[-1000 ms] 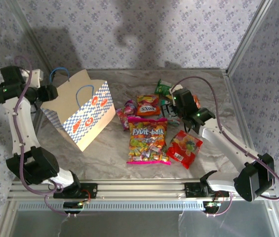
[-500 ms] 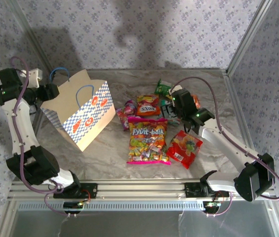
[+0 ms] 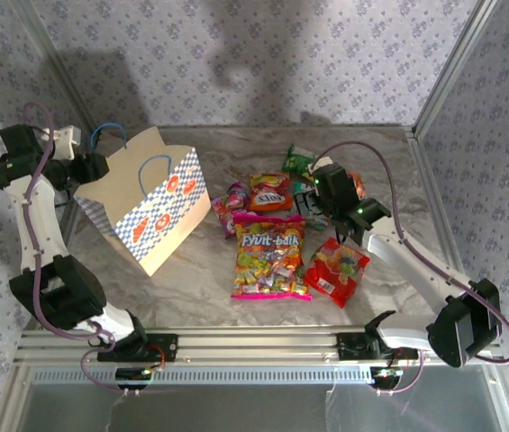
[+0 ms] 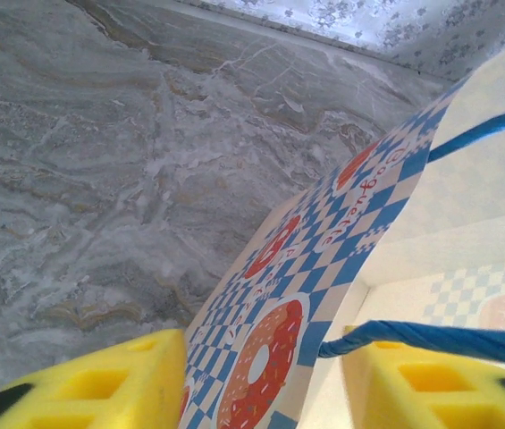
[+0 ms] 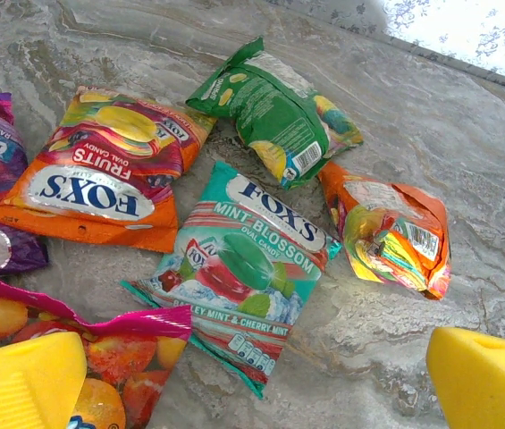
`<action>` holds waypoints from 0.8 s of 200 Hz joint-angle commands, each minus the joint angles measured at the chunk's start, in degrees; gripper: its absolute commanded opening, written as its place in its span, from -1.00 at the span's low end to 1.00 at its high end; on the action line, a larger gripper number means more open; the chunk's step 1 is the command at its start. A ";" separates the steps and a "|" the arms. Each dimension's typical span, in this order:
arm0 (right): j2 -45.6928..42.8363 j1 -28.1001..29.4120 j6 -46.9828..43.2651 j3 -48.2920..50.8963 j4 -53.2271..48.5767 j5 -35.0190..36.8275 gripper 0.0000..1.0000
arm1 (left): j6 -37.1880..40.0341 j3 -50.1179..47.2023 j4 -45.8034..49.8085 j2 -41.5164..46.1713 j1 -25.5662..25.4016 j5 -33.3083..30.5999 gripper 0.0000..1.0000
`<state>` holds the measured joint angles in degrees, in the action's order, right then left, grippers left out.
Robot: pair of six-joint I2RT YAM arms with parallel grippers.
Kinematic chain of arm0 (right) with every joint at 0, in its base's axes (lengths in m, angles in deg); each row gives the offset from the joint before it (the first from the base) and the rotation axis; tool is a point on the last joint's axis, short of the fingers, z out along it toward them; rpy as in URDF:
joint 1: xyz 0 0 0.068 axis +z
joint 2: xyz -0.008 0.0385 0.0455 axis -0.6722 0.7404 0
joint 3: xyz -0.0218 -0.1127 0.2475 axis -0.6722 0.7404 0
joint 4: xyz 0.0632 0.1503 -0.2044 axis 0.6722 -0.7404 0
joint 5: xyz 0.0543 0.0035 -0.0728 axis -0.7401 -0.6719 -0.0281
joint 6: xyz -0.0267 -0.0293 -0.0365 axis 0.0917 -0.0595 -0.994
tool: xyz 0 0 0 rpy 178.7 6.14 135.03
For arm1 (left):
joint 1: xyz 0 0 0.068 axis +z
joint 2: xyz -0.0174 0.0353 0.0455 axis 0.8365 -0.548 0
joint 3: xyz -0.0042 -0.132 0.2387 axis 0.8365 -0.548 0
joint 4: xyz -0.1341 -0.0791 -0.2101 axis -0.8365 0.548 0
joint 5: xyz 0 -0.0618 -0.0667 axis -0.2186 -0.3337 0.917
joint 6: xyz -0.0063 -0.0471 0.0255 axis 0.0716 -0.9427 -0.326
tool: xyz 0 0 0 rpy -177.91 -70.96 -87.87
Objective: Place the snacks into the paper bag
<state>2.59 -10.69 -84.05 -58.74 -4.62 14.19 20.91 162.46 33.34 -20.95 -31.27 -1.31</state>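
The paper bag stands open at the left, tan with blue-white checks and blue cord handles. My left gripper is at its back rim; in the left wrist view the gripper is open, with the checkered wall between its yellow fingers. The snacks lie mid-table: a large pink bag, red, orange, green and purple packets. My right gripper hovers open over the teal packet, holding nothing.
A small crumpled orange packet lies right of the teal one, and the green packet lies behind it. Patterned walls and metal frame posts close in the marble table. Bare marble runs between the bag and the packets.
My left gripper's fingers have come closer together around the bag's wall, and the left wrist shifted slightly. The right arm has barely moved.
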 commanded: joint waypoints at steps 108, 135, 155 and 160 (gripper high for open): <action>-1.02 0.36 -0.54 1.68 -0.81 -0.52 1.00 | 1.94 -0.24 3.68 1.39 -0.75 -0.06 -0.47; -1.39 0.41 -0.35 2.61 -0.26 -0.56 1.00 | 1.94 -0.07 4.61 1.48 -1.84 -1.32 -0.56; -1.47 0.44 -0.53 2.87 -0.18 -0.42 1.00 | 1.95 0.63 5.77 1.40 -2.47 -3.21 -0.72; -1.54 0.36 -0.62 2.89 -0.20 -0.45 1.00 | 1.96 0.79 6.04 1.50 -2.55 -3.17 -0.76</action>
<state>2.35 -10.69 -84.07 -56.60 -4.59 14.08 22.11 162.20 36.53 -20.89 -33.26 -3.08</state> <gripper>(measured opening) 0.998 0.164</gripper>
